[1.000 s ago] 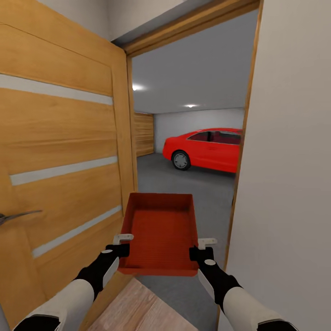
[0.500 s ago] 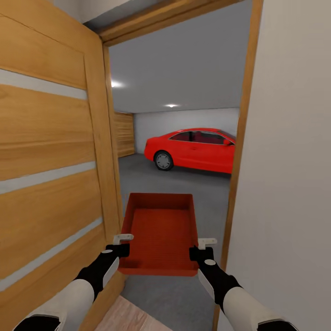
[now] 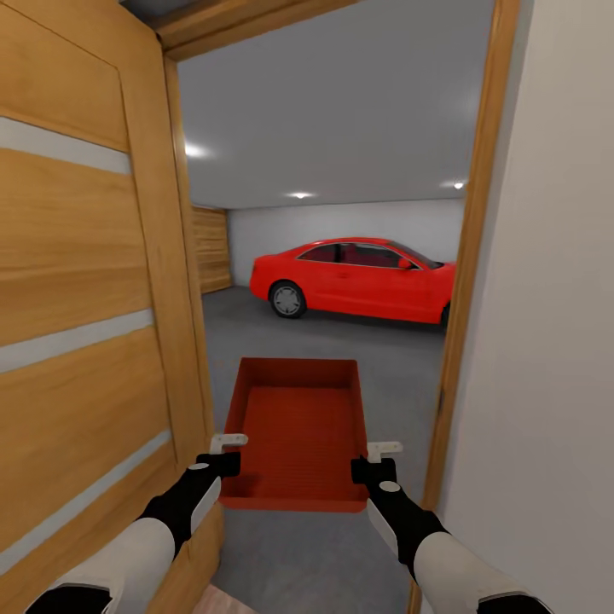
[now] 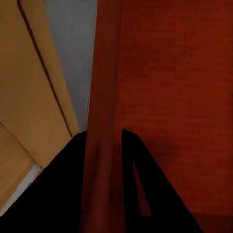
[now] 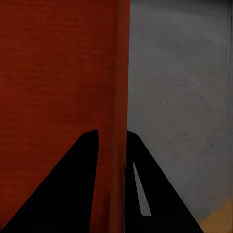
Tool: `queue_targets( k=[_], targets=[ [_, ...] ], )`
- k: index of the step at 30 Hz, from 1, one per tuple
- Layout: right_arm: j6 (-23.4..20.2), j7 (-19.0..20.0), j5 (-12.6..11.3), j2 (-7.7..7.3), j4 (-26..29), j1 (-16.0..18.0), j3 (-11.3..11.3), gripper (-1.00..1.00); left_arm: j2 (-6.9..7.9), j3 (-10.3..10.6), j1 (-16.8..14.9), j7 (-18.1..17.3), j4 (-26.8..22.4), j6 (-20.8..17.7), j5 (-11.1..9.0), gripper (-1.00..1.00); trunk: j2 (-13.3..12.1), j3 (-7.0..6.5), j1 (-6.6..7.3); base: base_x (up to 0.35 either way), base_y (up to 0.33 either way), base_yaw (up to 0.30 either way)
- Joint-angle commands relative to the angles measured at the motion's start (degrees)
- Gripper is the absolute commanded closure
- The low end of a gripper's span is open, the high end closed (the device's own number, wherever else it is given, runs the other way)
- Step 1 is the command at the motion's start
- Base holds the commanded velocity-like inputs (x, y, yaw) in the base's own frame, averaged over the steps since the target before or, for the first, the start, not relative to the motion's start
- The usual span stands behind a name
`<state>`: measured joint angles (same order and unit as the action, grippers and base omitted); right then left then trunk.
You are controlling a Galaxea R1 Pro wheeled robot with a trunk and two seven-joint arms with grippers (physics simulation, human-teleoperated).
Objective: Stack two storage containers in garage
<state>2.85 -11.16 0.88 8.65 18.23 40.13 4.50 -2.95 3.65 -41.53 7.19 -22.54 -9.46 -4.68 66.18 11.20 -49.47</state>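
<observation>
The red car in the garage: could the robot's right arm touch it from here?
Probably not. The red car sits far across the grey floor, and the right gripper is clamped on the orange-red container.

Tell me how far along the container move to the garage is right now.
Partway. In hand: one storage container is carried through the doorway, the left gripper pinching its left wall and the right gripper its right wall, with the open wooden door beside. The grey garage floor and red car lie ahead. Left: setting it down, then stacking the second container on it.
</observation>
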Motion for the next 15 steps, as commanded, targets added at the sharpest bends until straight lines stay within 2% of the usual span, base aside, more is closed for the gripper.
queue_targets(
  k=[1, 4, 15],
  targets=[
    [0.06, -0.52, -0.44, -1.02, -0.21, 0.05, -0.65, 1.0, 0.45, -1.28, -0.05, 0.63, -0.4, -0.21, 0.02, 1.0, 0.05, 0.07, -0.04, 0.299, 0.179, -0.236],
    [0.06, -0.52, -0.44, -1.01, -0.21, 0.04, -0.65, 1.0, 0.48, -1.28, -0.04, 0.63, -0.4, -0.21, 0.02, 1.0, 0.05, 0.07, -0.04, 0.299, 0.182, -0.187],
    [0.05, -0.53, -0.44, -0.98, -0.21, 0.05, -0.64, 1.0, 0.46, -1.28, -0.04, 0.63, -0.4, -0.21, 0.02, 1.0, 0.05, 0.07, -0.04, 0.299, 0.205, -0.016]
  ],
)
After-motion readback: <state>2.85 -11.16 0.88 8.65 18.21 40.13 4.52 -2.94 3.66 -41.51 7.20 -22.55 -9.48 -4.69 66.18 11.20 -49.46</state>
